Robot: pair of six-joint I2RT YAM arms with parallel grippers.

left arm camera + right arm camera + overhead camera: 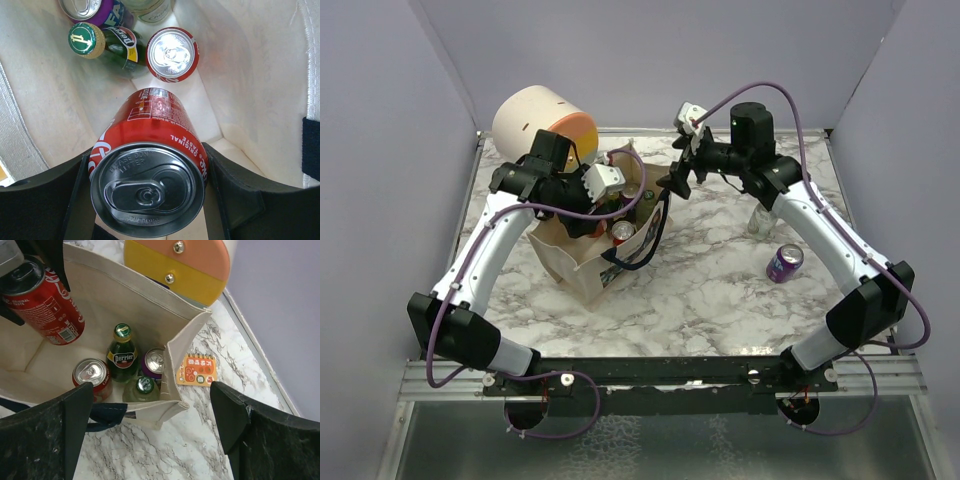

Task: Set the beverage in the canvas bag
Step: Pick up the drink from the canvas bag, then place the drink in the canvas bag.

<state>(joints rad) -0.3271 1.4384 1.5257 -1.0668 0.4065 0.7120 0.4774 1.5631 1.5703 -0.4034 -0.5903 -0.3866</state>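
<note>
Left tool [150,200]: clamped on a tilted red cola can [150,130] inside the canvas bag [250,75], above an upright red can [172,54], a green Perrier bottle [107,45] and a purple can [100,10]. Right tool [150,405]: spread wide over the bag's corner. On the tabletop [720,290], well apart: a second purple can [785,263], standing upright.
</note>
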